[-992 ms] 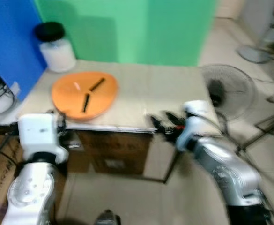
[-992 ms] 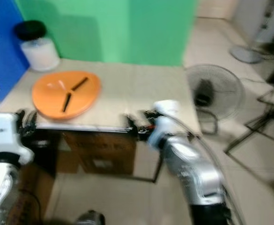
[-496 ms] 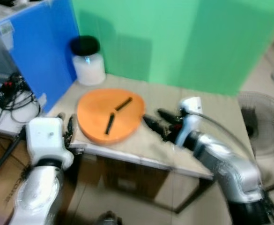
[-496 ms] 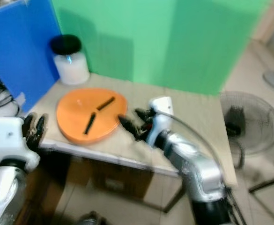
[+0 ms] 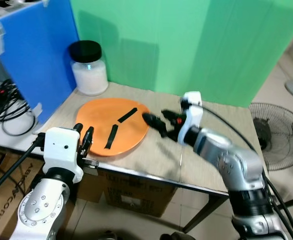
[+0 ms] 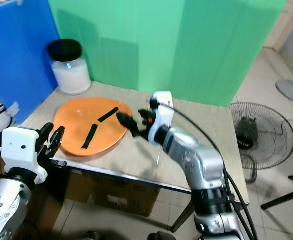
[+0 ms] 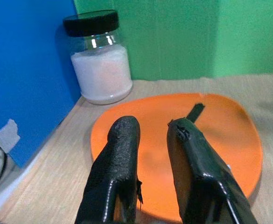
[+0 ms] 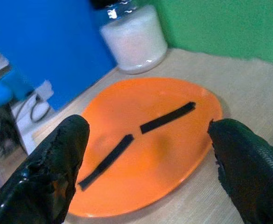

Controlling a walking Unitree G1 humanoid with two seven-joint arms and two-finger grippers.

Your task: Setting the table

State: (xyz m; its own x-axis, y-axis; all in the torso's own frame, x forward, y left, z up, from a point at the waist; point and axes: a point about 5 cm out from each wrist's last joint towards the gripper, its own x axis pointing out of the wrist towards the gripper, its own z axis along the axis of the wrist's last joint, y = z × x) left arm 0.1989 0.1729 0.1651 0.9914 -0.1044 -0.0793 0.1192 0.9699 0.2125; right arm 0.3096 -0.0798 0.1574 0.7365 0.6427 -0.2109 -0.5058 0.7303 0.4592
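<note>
1. While I am watching through the head camera, the right end effector (image 5: 159, 125) is hovering low over the tabletop (image 5: 211, 160), just beside the far-right rim of the orange plate (image 5: 93, 137).
2. Its two black fingers (image 8: 57, 163) are spreading wide apart and holding nothing; in the right wrist view the plate is lying between them and just ahead.
3. Two flat black strips are resting on the plate: one strip (image 5: 127, 115) toward the far edge, the other strip (image 5: 110, 136) nearer the middle. Both are running lengthwise roughly from the robot's near left toward its far right.
4. The plate is sitting toward the left half of the tabletop, with a white-filled jar (image 5: 88, 70) standing beyond it against the blue panel (image 5: 31, 60).
5. The right arm is reaching forward and across to the left, elbow bent, wrist pointing at the plate. I am judging this arm the one committed to the grasp.
6. The left end effector (image 5: 84, 141) is waiting at the near edge of the tabletop, touching nothing, its fingers (image 7: 120, 154) standing slightly apart and pointing across the plate.
</note>
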